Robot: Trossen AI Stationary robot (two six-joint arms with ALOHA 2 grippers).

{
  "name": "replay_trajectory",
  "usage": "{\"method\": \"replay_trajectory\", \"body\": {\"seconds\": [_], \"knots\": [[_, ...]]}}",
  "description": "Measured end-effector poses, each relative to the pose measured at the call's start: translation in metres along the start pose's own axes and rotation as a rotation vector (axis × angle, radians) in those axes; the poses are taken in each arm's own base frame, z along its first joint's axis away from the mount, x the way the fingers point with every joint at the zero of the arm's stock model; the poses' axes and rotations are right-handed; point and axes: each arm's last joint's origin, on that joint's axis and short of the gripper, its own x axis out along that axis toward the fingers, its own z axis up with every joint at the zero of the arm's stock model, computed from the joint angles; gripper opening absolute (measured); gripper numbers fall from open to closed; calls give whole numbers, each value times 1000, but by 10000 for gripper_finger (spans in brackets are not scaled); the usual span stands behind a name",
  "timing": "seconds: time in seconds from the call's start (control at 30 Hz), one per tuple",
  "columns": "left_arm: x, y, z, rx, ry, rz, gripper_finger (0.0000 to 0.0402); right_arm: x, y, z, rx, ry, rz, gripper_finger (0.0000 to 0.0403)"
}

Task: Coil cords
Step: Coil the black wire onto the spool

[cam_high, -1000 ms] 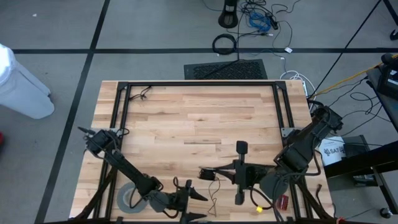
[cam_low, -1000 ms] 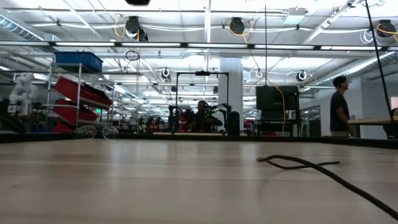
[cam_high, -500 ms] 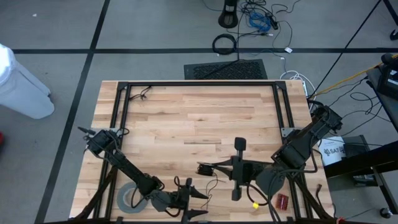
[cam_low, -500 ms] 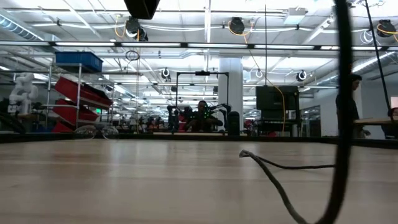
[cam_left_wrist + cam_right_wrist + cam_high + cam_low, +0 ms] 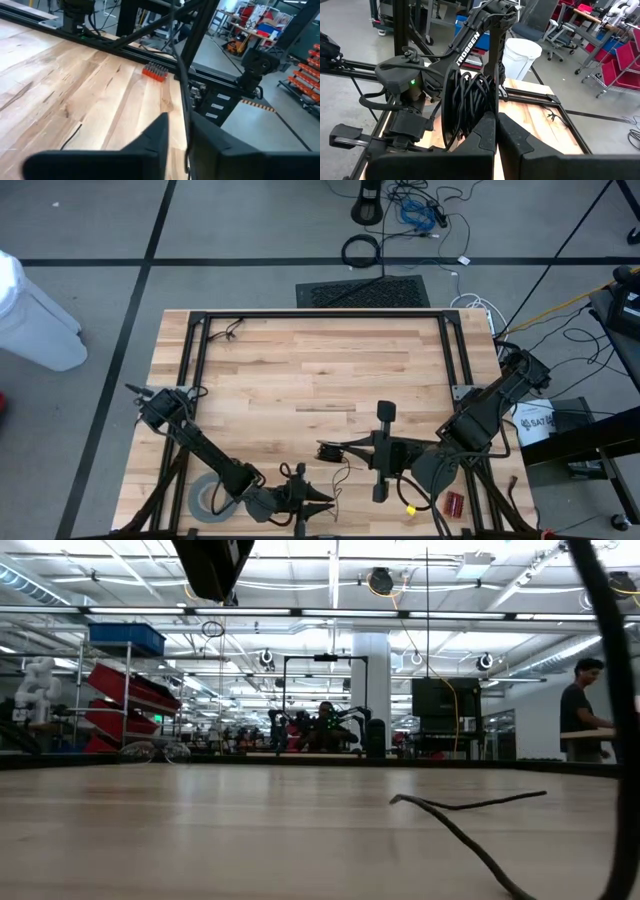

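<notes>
- The left gripper (image 5: 318, 502) sits low at the near edge of the bench (image 5: 300, 370). In the left wrist view its fingers (image 5: 155, 140) stand narrow with the thin dark cord (image 5: 181, 85) running up through the slit between them. A second ago they were spread wide, so they have just come in around the cord.
- The right gripper (image 5: 330, 450) reaches across the bench towards the left one, its fingers (image 5: 487, 137) pressed together on a bunch of black cord loops (image 5: 465, 107) that hangs right in front of them; this grip looks unchanged over the last second.
- Between the two grippers the cord (image 5: 345, 480) drops in a slack line from the right fingers to the left ones.
- In the low view a stretch of cord (image 5: 470, 815) lies on the bench. Another length now slants up steeply at the right edge, where a second ago none rose there.
- A grey tape roll (image 5: 207, 498) lies just behind the left gripper, beside the arm.
- A small red object (image 5: 455, 503) rests beside the base of the right arm.
- A person (image 5: 580, 705) stands in the room beyond the bench, farther right than before.
</notes>
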Motion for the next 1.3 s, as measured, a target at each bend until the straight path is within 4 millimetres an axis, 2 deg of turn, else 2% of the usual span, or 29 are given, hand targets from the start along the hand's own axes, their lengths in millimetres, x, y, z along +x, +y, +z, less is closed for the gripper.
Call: {"method": "replay_trajectory", "body": {"seconds": [0.17, 0.33, 0.47, 0.63, 0.8, 1.0, 1.3], "knots": [[-1, -1, 0, 2, 2, 0, 9, 0, 0, -1, -4, 4, 0, 0], [-4, 0, 0, 40, 53, 21, 6, 0, 0, -3, -8, 23, 1, 0], [-15, 4, 7, 64, 153, 100, 4, 0, 0, -4, -9, 33, 7, 0], [-40, 12, 28, 53, 244, 254, 3, 0, 3, -4, 2, 37, 98, 0], [-66, 17, 40, 42, 306, 365, 3, -1, 5, -4, 21, 47, 164, 0], [-95, 17, 61, 22, 313, 403, 2, -6, 10, -6, 13, 57, 212, 0], [-127, 13, 100, 36, 253, 336, 2, -7, 10, -16, 22, 158, 231, 0]]}}
